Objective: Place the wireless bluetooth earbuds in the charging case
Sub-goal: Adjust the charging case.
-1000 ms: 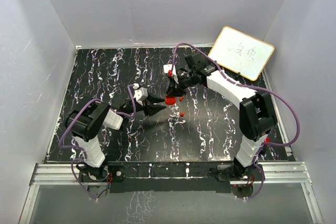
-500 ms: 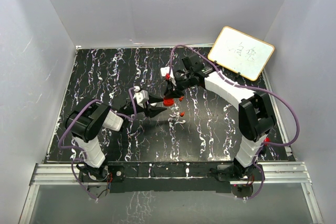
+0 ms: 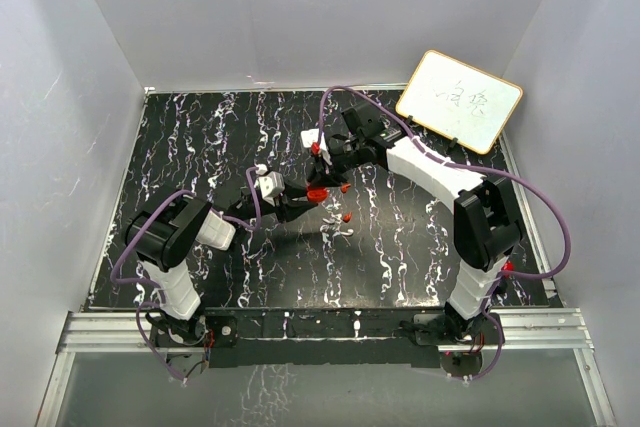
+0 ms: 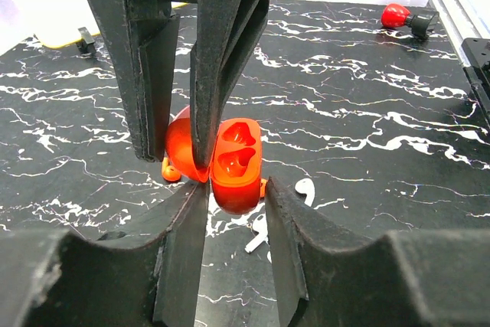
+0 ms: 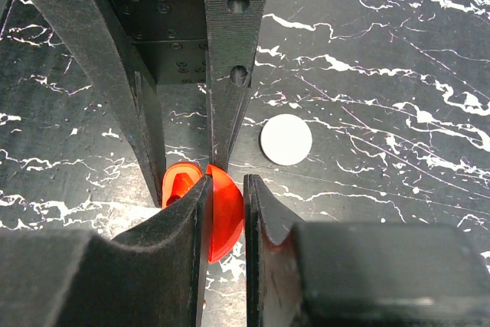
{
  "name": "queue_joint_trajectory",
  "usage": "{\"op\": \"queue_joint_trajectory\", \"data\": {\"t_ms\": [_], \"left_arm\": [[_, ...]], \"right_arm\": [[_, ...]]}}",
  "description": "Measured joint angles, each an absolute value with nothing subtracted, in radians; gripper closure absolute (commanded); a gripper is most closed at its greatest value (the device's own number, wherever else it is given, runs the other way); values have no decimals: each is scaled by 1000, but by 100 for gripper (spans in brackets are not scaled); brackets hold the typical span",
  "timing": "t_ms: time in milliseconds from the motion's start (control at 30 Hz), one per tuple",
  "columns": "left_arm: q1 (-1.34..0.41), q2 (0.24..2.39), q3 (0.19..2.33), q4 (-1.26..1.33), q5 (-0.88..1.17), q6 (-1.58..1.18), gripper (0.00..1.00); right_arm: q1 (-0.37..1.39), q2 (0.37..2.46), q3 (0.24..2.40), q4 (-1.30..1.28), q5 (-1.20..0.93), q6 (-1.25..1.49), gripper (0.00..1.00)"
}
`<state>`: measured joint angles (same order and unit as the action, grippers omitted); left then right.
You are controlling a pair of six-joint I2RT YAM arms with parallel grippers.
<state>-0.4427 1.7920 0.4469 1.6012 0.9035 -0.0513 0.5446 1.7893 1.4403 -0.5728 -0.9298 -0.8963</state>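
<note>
The red charging case (image 3: 320,190) is held open above mid-table; the left wrist view shows its body (image 4: 233,162) with two empty wells. My left gripper (image 3: 303,199) has its jaws close against both sides of the body (image 4: 237,189). My right gripper (image 3: 326,183) comes from the far side and is shut on the domed lid (image 5: 223,208), also seen in the left wrist view (image 4: 178,147). One tiny red earbud (image 3: 347,217) lies just right of the case. In the left wrist view red earbuds peek out on either side of it (image 4: 170,171) (image 4: 262,187).
Two white earbuds (image 3: 340,230) lie on the black marbled mat just in front of the case (image 4: 305,189). A white round disc (image 5: 285,139) lies beyond the case. A whiteboard (image 3: 459,100) leans at the back right.
My left gripper has narrowed its jaws slightly around the body of the case. My right gripper, holding the lid, has shifted slightly left.
</note>
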Motion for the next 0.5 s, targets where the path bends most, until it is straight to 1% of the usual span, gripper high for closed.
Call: {"op": "queue_joint_trajectory", "data": {"t_ms": [133, 267, 333, 433, 467, 500], "left_arm": [[-443, 1792, 447, 1601, 900, -52, 71], [-445, 1792, 447, 1600, 899, -52, 78], [-445, 1792, 447, 1599, 897, -52, 83], [-445, 1792, 447, 1597, 895, -53, 97], [-445, 1792, 447, 1597, 894, -53, 100], [-445, 1792, 447, 1597, 892, -53, 100]], "right_arm": [[549, 1789, 1444, -572, -929, -898, 100], [551, 1791, 1444, -572, -927, -901, 100], [551, 1791, 1444, -571, -927, -902, 100], [552, 1791, 1444, -571, -925, -905, 100], [553, 1791, 1444, -570, -923, -906, 99], [553, 1791, 1444, -569, -922, -907, 96]]}}
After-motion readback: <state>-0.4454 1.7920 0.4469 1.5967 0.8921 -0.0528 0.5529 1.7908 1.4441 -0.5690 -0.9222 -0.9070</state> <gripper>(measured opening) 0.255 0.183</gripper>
